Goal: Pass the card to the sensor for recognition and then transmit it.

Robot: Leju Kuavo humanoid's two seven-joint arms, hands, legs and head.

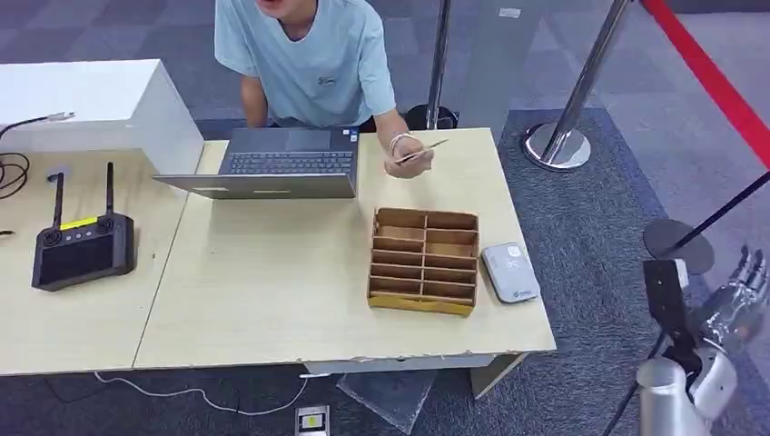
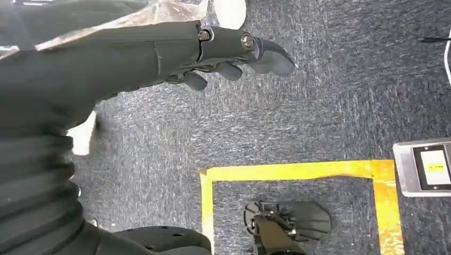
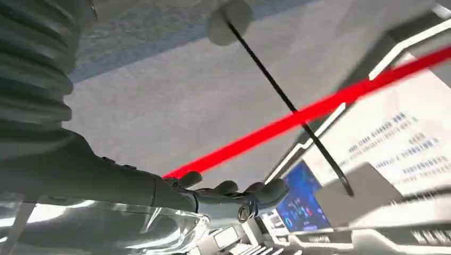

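The right hand [image 1: 740, 295] hangs off the pale wooden surface [image 1: 272, 282], fingers apart, holding nothing. The left hand [image 2: 223, 50] looks open, empty. At the far edge, a person's hand [image 1: 410, 156] pinches the thin card [image 1: 427, 149].

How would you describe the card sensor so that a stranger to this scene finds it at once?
Start at the light wooden table and go to its front right corner. There, just right of the brown slotted organizer, lies the sensor. It is the small flat light grey pad with rounded corners, unlike the dark laptop and the black controller farther left.
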